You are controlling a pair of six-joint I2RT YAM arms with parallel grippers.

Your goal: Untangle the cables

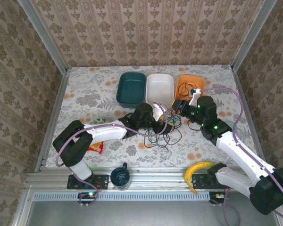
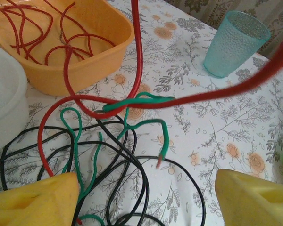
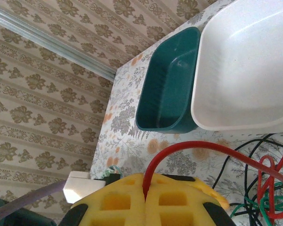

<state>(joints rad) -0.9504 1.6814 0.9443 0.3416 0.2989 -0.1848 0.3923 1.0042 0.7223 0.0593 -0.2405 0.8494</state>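
The cables (image 1: 163,136) lie as a tangle of black, green and red wires on the flowered table between the two arms. In the left wrist view, black loops (image 2: 132,174) and a green wire (image 2: 162,136) rest on the cloth, and a red cable (image 2: 203,96) runs in a slack curve across above them. My left gripper (image 2: 146,202) hangs open over this tangle, its yellow fingers (image 2: 33,200) wide apart with nothing clamped. My right gripper (image 3: 145,188) is shut on the red cable (image 3: 203,145), which arcs away to the right. The two grippers sit close together, left gripper (image 1: 158,123) and right gripper (image 1: 179,106).
An orange bin (image 1: 181,84) holding red wires, a white bin (image 1: 159,89) and a teal bin (image 1: 132,88) stand in a row at the back. A teal cup (image 2: 233,44) stands right of the tangle. A dark mug (image 1: 120,176), a banana (image 1: 198,172) and a snack packet (image 1: 95,147) lie near the front edge.
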